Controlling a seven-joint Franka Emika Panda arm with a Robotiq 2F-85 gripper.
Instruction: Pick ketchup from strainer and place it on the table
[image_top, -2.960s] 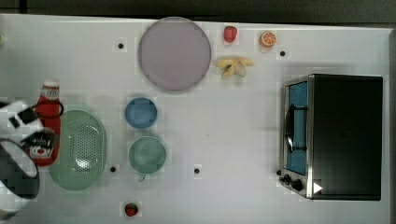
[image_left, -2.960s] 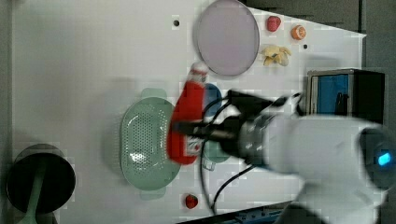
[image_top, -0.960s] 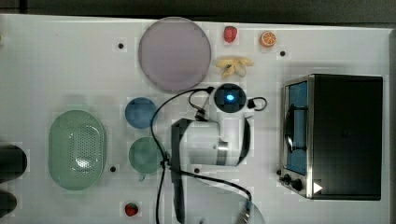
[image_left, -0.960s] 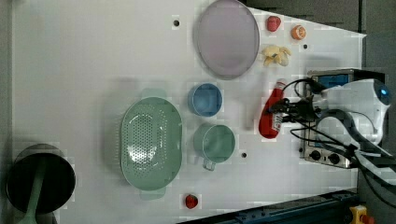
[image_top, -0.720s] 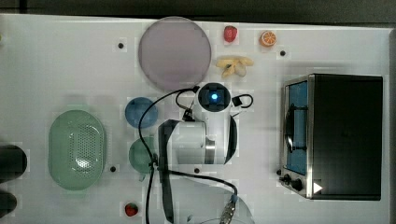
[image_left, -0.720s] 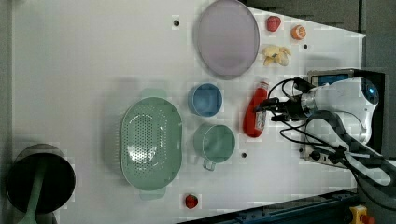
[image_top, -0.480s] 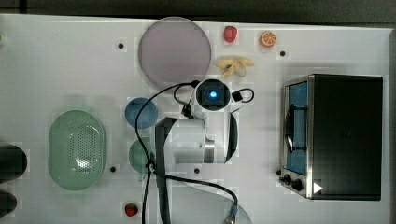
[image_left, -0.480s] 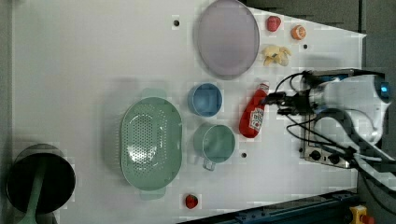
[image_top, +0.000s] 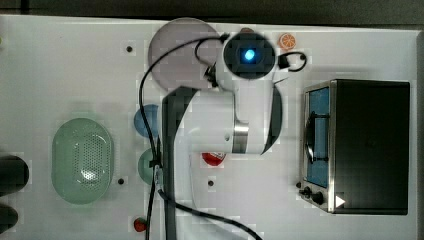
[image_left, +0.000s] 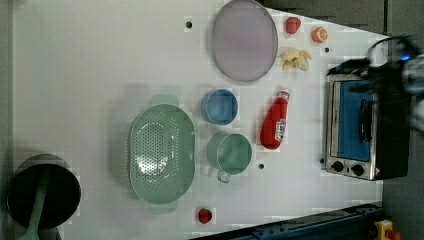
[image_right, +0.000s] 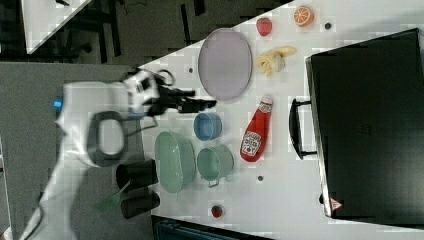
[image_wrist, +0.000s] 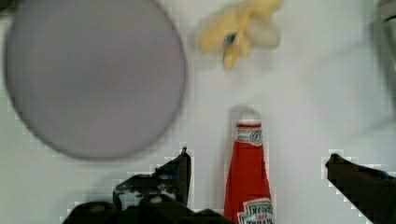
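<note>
The ketchup (image_left: 274, 125), a slim red bottle with a white label, lies flat on the white table (image_left: 100, 75) between the two cups and the oven, cap toward the lilac plate. In the wrist view the ketchup (image_wrist: 247, 182) lies below and between my two dark fingers (image_wrist: 180, 170), which stand wide apart and clear of it. My gripper (image_wrist: 259, 157) is open and holds nothing. The mint-green strainer (image_left: 161, 147) sits empty at the left view's left. In the top view my arm covers most of the ketchup (image_top: 213, 158), leaving just its base end showing.
A blue cup (image_left: 219, 106) and a green cup (image_left: 230, 152) stand between strainer and ketchup. The lilac plate (image_left: 243, 39), banana pieces (image_left: 295, 58), a strawberry (image_left: 293, 24) and an orange slice (image_left: 319, 34) lie beyond. The toaster oven (image_left: 360, 130) stands well apart from the bottle.
The ketchup went from my grip to lying on the table beside the cups. My fingers opened wide and the arm drew up and away from the bottle.
</note>
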